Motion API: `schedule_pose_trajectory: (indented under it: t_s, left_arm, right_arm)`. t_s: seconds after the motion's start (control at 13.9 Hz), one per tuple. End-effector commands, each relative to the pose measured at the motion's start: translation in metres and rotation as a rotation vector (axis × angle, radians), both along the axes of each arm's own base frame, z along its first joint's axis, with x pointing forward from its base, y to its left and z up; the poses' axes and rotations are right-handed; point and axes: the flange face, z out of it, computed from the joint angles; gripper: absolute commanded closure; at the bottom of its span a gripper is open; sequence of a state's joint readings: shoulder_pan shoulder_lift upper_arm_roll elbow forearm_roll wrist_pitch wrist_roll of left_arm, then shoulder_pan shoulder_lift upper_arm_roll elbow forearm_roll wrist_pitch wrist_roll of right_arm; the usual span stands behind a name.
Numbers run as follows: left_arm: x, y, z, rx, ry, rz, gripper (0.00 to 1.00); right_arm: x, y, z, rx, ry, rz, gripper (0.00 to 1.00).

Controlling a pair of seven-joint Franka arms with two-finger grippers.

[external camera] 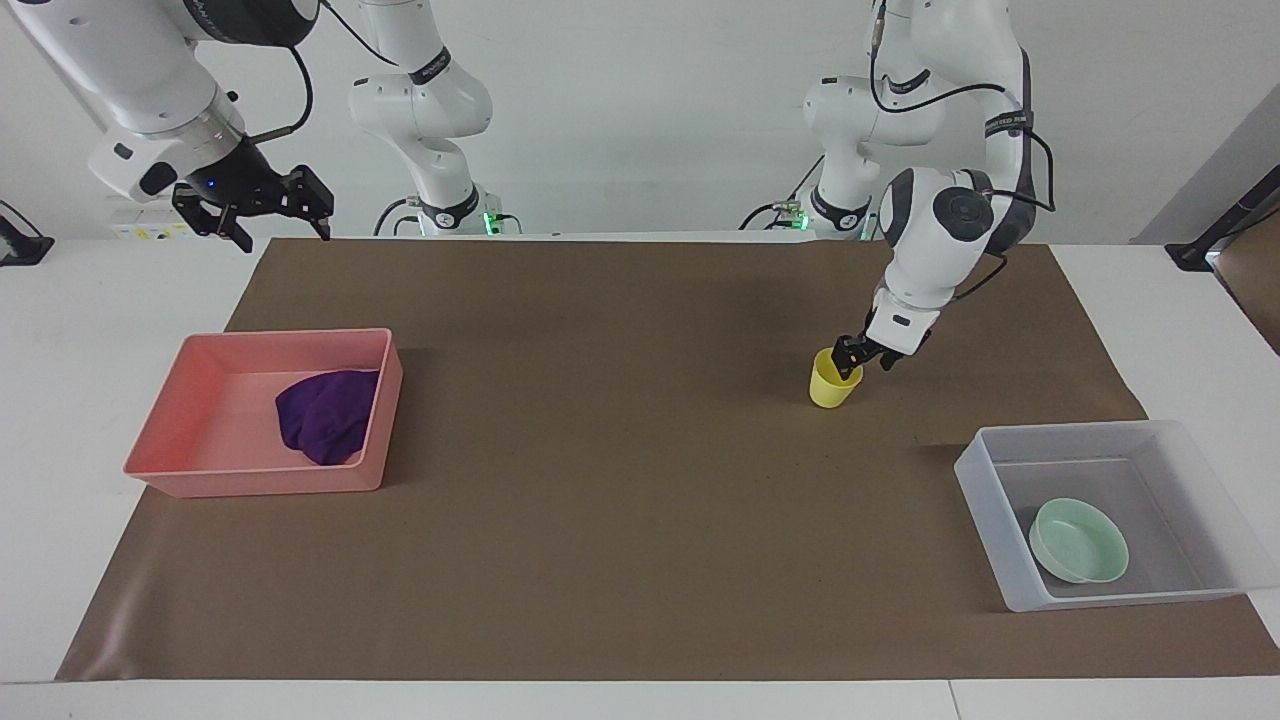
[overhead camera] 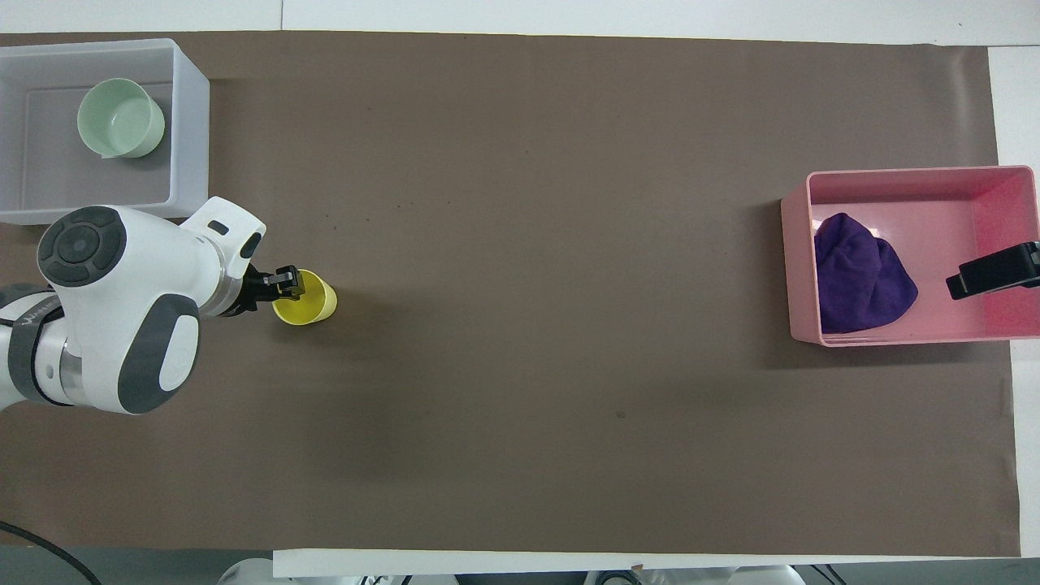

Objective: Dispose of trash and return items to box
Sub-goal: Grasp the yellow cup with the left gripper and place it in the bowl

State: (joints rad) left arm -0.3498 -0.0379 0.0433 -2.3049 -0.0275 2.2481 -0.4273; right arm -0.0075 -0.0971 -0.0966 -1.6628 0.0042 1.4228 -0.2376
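The left gripper (external camera: 853,357) sits at the rim of the small yellow plastic cup (external camera: 832,380); bare brown paper mat (external camera: 620,450) surrounds it. The translucent whitish-grey plastic tray (external camera: 985,500) stands apart, its low wall the only barrier.

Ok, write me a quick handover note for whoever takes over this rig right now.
Left gripper: at the cup, fingers at its rim; grip not confirmed.
Right gripper: open, raised over the right arm's end of the table, waiting.
Cloth: in the pink tray. Done.
Bowl: in the box. Done.
Cup: upright on the mat, nearer to the robots than the box.
Left: grasp the cup, carry it to the box, set it in beside the bowl.
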Motion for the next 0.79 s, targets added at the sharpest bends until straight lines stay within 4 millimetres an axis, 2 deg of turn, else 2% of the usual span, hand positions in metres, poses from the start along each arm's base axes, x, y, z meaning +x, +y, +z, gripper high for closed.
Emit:
schedule_pose_trajectory:
  t_s: [0.0,0.43,0.5,0.58,0.65,0.72]
  left_arm:
    - [-0.004,-0.004,0.0,0.007,-0.023,0.011,1.0]
    - [-0.003,-0.002,0.002,0.006,-0.026,0.009,1.0]
    - [0.01,-0.002,0.014,0.004,-0.035,0.015,1.0]
    - [0.027,-0.002,0.035,0.0,-0.045,0.026,1.0]
    - [0.046,0.0,0.066,-0.006,-0.053,0.039,1.0]
    - [0.073,0.017,0.092,-0.003,-0.057,0.079,1.0]
  right_arm:
    - [0.001,-0.004,-0.001,-0.012,-0.021,-0.084,0.0]
    - [0.002,0.0,-0.001,-0.018,-0.021,-0.084,0.0]
    - [0.002,0.001,-0.001,-0.02,-0.022,-0.082,0.0]
    - [0.002,0.0,-0.001,-0.021,-0.022,-0.082,0.0]
    - [0.002,0.0,-0.001,-0.022,-0.02,-0.082,0.0]
    - [0.002,-0.001,-0.001,-0.023,-0.022,-0.084,0.0]
